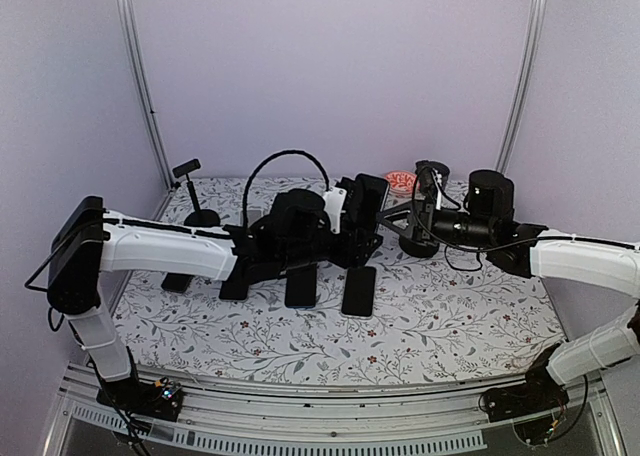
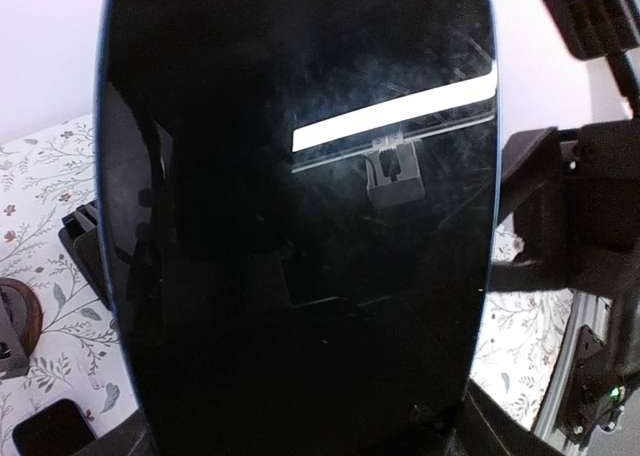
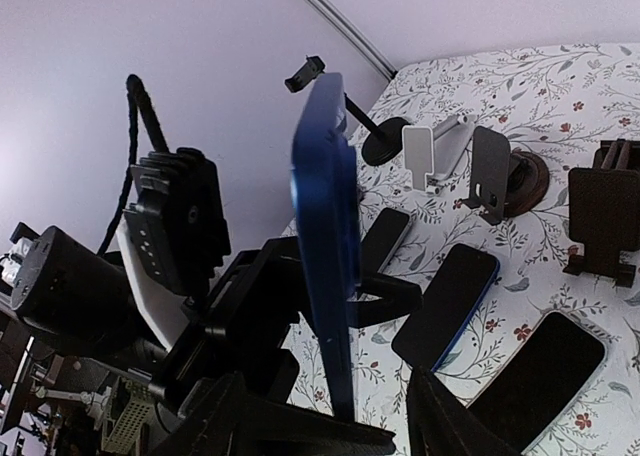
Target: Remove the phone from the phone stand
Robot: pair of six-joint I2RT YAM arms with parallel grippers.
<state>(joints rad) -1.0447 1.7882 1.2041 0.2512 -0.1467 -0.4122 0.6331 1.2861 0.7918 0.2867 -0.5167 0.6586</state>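
A blue-cased phone (image 3: 325,226) stands upright and edge-on in the right wrist view, held above the table. Its black screen (image 2: 300,226) fills the left wrist view. My left gripper (image 1: 355,214) holds it, with fingers (image 3: 400,298) pressing both long edges. In the top view the phone (image 1: 370,196) is at the table's middle back. My right gripper (image 1: 390,217) is just right of it, and in its own wrist view the right gripper (image 3: 330,411) is open with the phone's lower end between the jaws. I see no stand touching the phone.
A black stand with a round base (image 1: 418,244) sits under the right arm. A clamp stand (image 1: 190,176) is at the back left. Four phones lie flat (image 1: 300,288), (image 1: 359,291), (image 1: 178,282). White (image 3: 425,156) and dark (image 3: 490,181) stands are further back.
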